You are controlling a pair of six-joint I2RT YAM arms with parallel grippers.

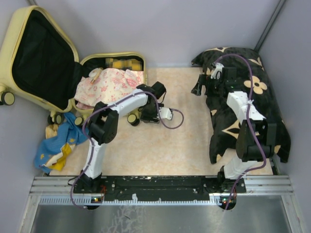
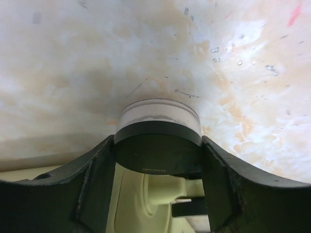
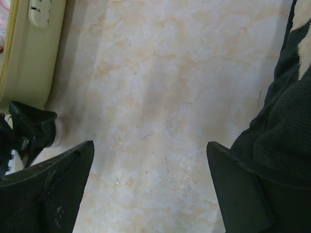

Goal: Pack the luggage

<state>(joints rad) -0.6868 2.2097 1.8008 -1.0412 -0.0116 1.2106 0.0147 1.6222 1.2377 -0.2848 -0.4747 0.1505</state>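
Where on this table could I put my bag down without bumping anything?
The bare tabletop in the middle, between the left arm and the black cloth, is free. The left side is crowded: the open suitcase, a blue cloth and the arm fill it.

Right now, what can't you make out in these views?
Left gripper: hidden under its own wrist in the top view. In the left wrist view the wheel sits between its fingers, dark on dark, so contact is unclear.
Luggage, top view: the pink floral garment covers whatever lies beneath it, and the lid runs off the left edge.
Black cloth, top and right wrist views: it hides anything under it.
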